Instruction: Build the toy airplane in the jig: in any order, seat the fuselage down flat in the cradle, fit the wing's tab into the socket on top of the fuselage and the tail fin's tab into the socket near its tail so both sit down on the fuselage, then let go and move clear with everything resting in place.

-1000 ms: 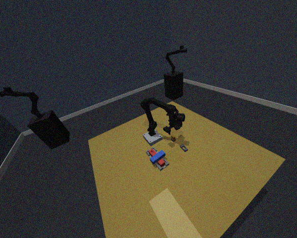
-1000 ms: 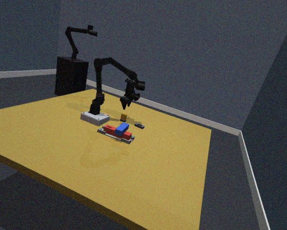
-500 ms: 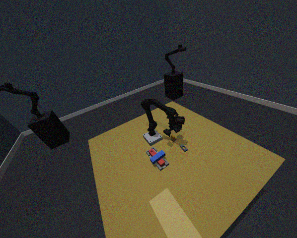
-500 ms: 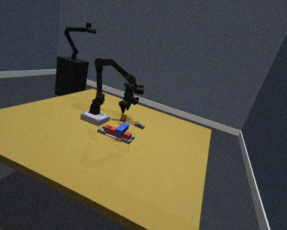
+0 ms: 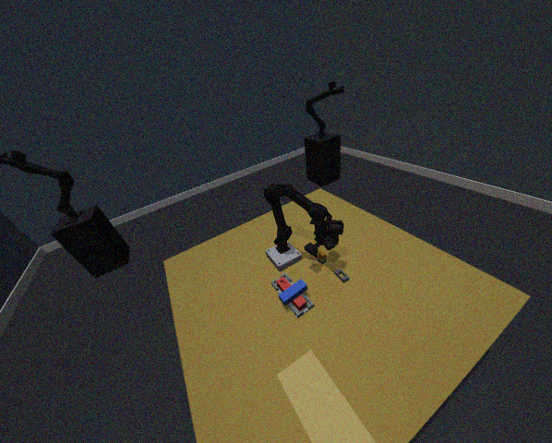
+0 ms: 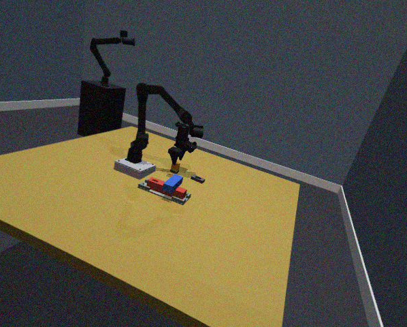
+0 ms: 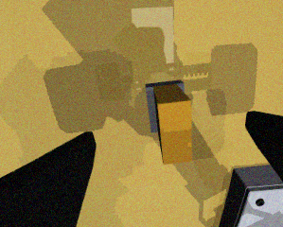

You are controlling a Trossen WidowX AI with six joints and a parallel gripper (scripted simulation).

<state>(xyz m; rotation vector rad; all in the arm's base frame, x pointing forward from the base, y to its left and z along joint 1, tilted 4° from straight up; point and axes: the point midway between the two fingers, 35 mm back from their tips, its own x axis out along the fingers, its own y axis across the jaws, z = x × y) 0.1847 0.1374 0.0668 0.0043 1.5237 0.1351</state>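
Observation:
The red fuselage (image 5: pixel 300 302) (image 6: pixel 155 184) lies flat in the grey cradle (image 5: pixel 301 314) (image 6: pixel 184 201). The blue wing (image 5: pixel 293 292) (image 6: pixel 173 182) sits crosswise on top of the fuselage; its tab is hidden. The fuselage's tail socket shows as a dark slot with no fin in it. The orange tail fin (image 5: pixel 321 256) (image 6: pixel 175 166) (image 7: pixel 175 130) stands upright in a small dark holder (image 7: pixel 151 111) on the table, away from the cradle. My gripper (image 5: pixel 321 249) (image 6: pixel 177 161) (image 7: pixel 170 129) is open and empty, low over the fin, with its fingers spread on either side in the wrist view.
A dark holder with a slot (image 5: pixel 342 275) (image 6: pixel 197 178) lies beyond the fin. My arm's pale base (image 5: pixel 283 257) (image 6: pixel 135 167) (image 7: pixel 278 203) is close to the fin and the cradle. Two other black arms stand on pedestals (image 5: pixel 95 245) (image 5: pixel 322 160) off the table.

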